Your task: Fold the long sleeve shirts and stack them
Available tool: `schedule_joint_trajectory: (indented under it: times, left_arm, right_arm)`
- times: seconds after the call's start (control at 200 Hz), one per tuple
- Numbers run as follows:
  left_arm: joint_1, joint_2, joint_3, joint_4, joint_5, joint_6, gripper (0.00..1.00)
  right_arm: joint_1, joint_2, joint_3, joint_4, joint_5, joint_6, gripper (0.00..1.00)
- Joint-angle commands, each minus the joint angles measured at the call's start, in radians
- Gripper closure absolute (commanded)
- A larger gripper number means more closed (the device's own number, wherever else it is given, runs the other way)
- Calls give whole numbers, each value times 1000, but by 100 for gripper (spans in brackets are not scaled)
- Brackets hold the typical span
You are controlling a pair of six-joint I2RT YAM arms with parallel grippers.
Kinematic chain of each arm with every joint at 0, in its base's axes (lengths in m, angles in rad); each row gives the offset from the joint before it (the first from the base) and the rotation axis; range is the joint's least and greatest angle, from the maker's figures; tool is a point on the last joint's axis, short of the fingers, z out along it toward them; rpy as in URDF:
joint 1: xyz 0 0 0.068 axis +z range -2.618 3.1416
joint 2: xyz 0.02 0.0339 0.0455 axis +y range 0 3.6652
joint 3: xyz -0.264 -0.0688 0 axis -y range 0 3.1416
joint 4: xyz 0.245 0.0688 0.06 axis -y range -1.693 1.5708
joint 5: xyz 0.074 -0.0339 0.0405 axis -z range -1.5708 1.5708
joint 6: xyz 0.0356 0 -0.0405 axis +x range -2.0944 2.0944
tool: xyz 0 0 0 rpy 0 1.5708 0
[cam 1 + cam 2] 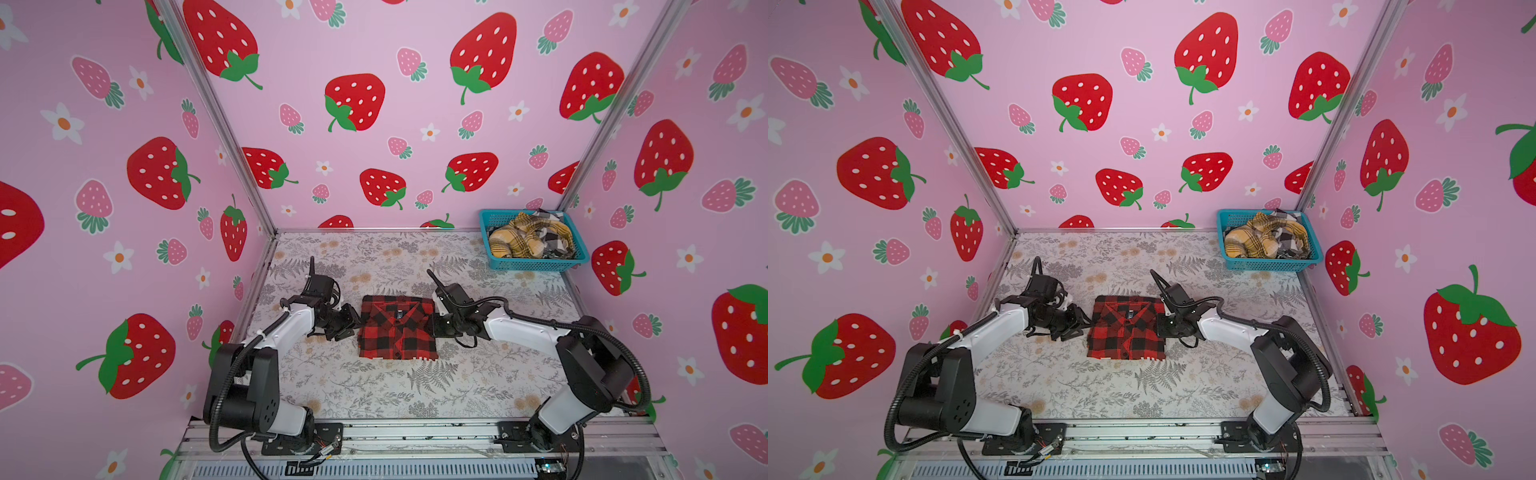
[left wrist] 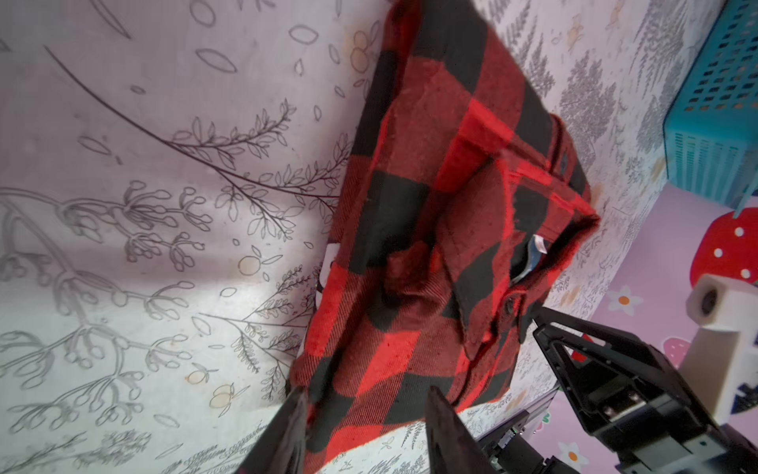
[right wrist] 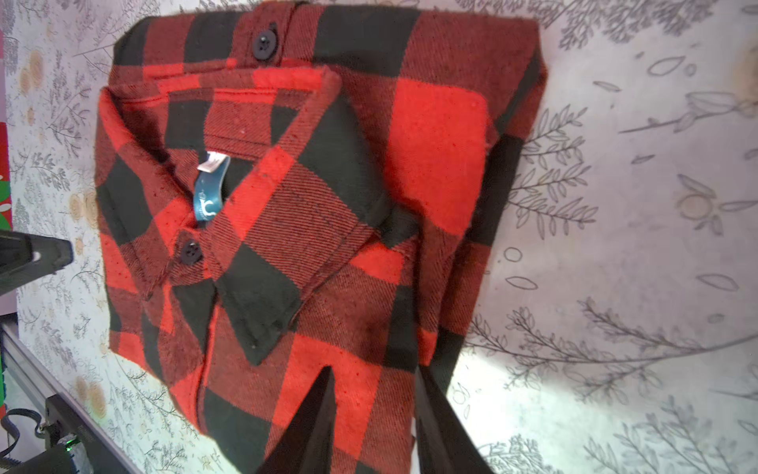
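Both top views: red-and-black buffalo-check flannel shirt lies folded into a rectangle mid-table on the grey floral table cover, collar toward the back wall. Left gripper sits at its left edge, right gripper at its right edge. Teal plastic mesh basket in the far right corner holds crumpled yellow plaid cloth.

Left wrist view: left gripper jaws stand apart, shirt edge lying between them.

Right wrist view: right gripper jaws part-way apart astride the shirt edge; pinching or not, cannot tell. Blue neck label shows inside the collar.
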Motion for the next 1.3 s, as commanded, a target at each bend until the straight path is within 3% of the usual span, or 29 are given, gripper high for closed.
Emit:
schedule_joint_trajectory:
  times: [0.0,0.265,0.375,0.635,0.935,1.296]
  left_arm:
    - [7,15,-24,53,46,-6,46]
    - [6,103,-32,142,35,-7,30]
    - [6,134,-76,232,71,-44,29]
    - [5,164,-106,305,104,-78,43]
    - [-26,189,-98,328,110,-90,50]
    - [-46,203,-71,326,115,-94,77]
  right_arm:
    - [-16,-41,-22,-17,19,3,57]
    - [-51,-61,-51,-6,7,5,45]
    - [-60,-70,-56,-6,2,7,44]
    - [-75,-86,-79,-10,4,15,46]
    - [-93,-108,-131,28,10,49,46]
    - [-101,-116,-152,36,9,55,47]
